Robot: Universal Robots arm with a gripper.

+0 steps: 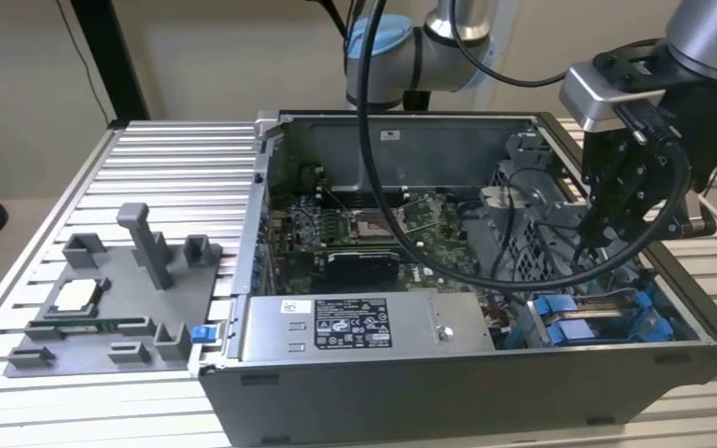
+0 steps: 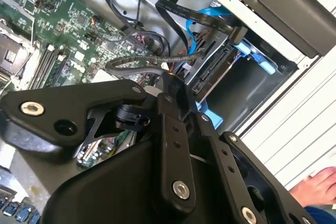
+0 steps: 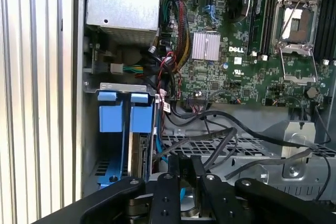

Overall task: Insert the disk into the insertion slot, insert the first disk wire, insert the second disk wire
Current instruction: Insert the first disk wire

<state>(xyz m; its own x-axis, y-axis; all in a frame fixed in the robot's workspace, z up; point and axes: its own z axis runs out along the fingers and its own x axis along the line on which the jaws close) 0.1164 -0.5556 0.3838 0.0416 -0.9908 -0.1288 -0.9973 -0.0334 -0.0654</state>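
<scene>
My claw [image 1: 589, 233] hangs inside the open computer case [image 1: 458, 392], over the corner at the exterior view's right, nearest that camera. In both wrist views my two fingers [image 3: 170, 182] are drawn close together, their tips [image 2: 168, 80] almost meeting. Whether they pinch anything, I cannot tell. A loose tangle of black wires [image 3: 220, 135] lies just beside my tips, and a grey braided cable [image 2: 142, 61] runs right past them.

Just beyond sits the disk [image 2: 212, 72], standing on edge inside the insertion slot [image 3: 118, 114] with its dark connector end facing me. The slot's blue rails [image 1: 589, 322] hug that same corner of the case. A thin blue cable [image 2: 210, 14] curves above the disk.

Farther in, the green motherboard [image 3: 247, 51] covers the floor of the case. A long silver box [image 1: 358, 327] with a sticker lies along the case's near edge in the exterior view.

The case stands on a slatted metal tabletop [image 1: 172, 159]. Toward the tabletop's edge at the exterior view's left rests a grey holder plate [image 1: 109, 317] with upright posts.
</scene>
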